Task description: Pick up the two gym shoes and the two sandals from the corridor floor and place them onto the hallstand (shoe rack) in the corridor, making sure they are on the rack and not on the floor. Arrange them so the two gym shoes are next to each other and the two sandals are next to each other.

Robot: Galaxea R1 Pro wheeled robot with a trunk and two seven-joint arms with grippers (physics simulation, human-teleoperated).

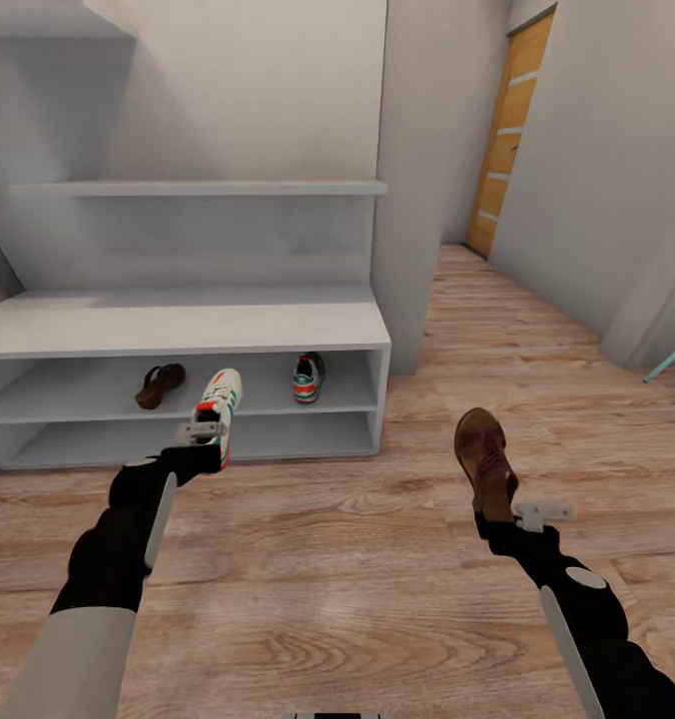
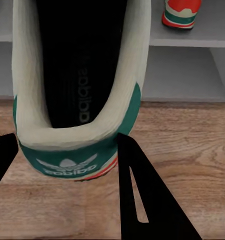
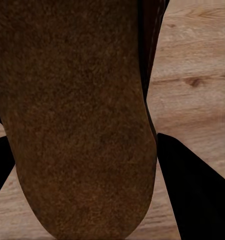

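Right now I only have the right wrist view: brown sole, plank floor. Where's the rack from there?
Observer: The hallstand is ahead and to the robot's left. The held sandal is over the corridor floor, short of it.
Operator: Other sandal?
Observer: The other sandal lies in the upper slot, toward its left end.
Operator: Sneakers?
Observer: One gym shoe sits in that same slot near the right end. The left gripper has its jaws on the second gym shoe, in front of the rack.
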